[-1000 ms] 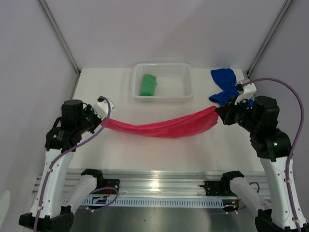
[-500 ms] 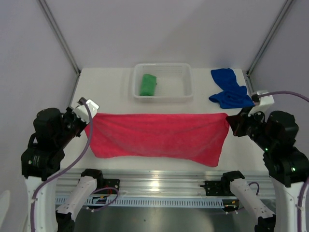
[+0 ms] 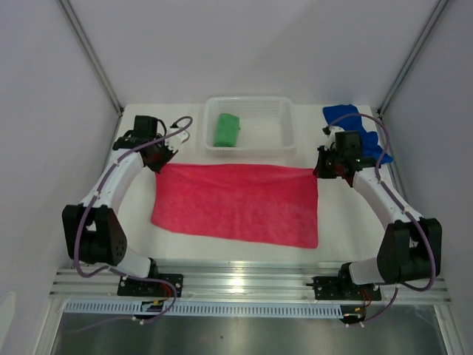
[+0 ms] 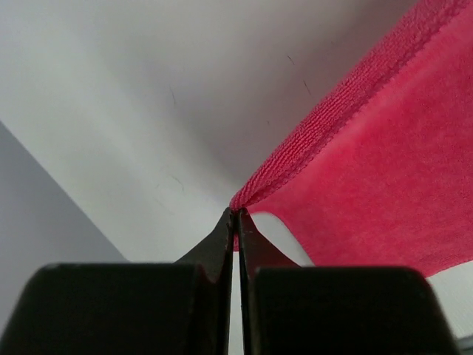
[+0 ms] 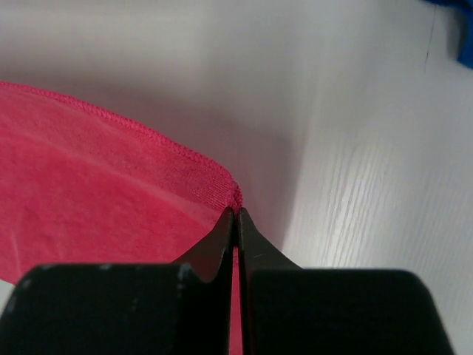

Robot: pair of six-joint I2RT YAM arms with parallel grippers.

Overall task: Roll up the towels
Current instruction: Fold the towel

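Red towel point(image 3: 236, 203) lies spread at frame centre: a plush microfibre rectangle with a stitched hem. Left gripper point(image 4: 235, 214) is pinched tight on its upper-left corner, and right gripper point(image 5: 235, 211) is pinched tight on its upper-right corner. Green towel point(image 3: 226, 129) — a compact roll — sits in the white slotted plastic basket point(image 3: 251, 151) at upper centre. Blue towel point(image 3: 341, 116) lies crumpled at upper right.
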